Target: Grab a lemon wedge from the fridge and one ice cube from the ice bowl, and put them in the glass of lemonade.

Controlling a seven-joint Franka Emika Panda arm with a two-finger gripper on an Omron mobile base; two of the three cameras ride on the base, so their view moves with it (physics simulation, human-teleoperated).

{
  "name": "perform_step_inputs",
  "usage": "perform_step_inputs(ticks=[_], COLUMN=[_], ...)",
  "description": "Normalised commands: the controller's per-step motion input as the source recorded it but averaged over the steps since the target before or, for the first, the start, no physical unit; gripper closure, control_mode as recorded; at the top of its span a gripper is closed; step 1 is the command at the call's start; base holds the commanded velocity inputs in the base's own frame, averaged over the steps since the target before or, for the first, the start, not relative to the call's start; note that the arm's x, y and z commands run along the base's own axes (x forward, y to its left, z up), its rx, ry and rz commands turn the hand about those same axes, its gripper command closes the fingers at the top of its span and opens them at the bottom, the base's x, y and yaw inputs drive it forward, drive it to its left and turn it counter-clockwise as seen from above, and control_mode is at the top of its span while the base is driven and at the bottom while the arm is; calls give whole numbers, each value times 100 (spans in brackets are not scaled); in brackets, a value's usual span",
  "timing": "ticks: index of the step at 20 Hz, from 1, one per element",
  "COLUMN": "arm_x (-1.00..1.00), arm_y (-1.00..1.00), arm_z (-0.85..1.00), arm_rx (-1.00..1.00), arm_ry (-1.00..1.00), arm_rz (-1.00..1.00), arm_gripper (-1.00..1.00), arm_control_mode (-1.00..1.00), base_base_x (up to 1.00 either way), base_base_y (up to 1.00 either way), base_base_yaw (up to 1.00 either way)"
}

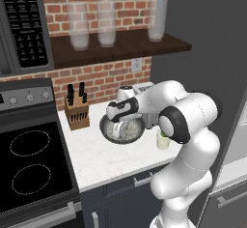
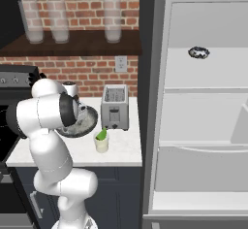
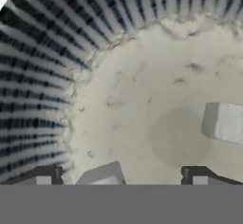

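hand view ice cubes [image 3: 224,122], right base view lemon wedge [image 2: 101,135] in glass [image 2: 101,143]

A wooden knife block [image 1: 77,112] with several dark handles stands at the back left corner of the white counter [image 1: 96,159], against the brick wall [image 1: 103,79]. A silver toaster [image 2: 115,107] sits at the counter's back edge, towards its right end, below a wall outlet [image 2: 121,63]. 3 tall clear glasses [image 1: 107,24] line the dark wooden shelf [image 1: 120,46]. Left of the counter is a black stove [image 1: 29,164] with 2 ring burners; a microwave [image 1: 21,26] hangs above it. A small dark ring-shaped thing [image 2: 198,53] lies on a white upper shelf.
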Motion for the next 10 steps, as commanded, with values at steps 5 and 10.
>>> perform_step_inputs(ticks=[5, 10], arm_x=[0, -12], arm_y=[0, 0], arm_z=[-8, -7], arm_rx=[0, 0], arm_ry=[0, 0], arm_rz=[0, 0], arm_gripper=[-100, -100], arm_control_mode=[-100, -100], base_base_x=[0, 0], base_base_y=[0, 0], base_base_yaw=[0, 0])
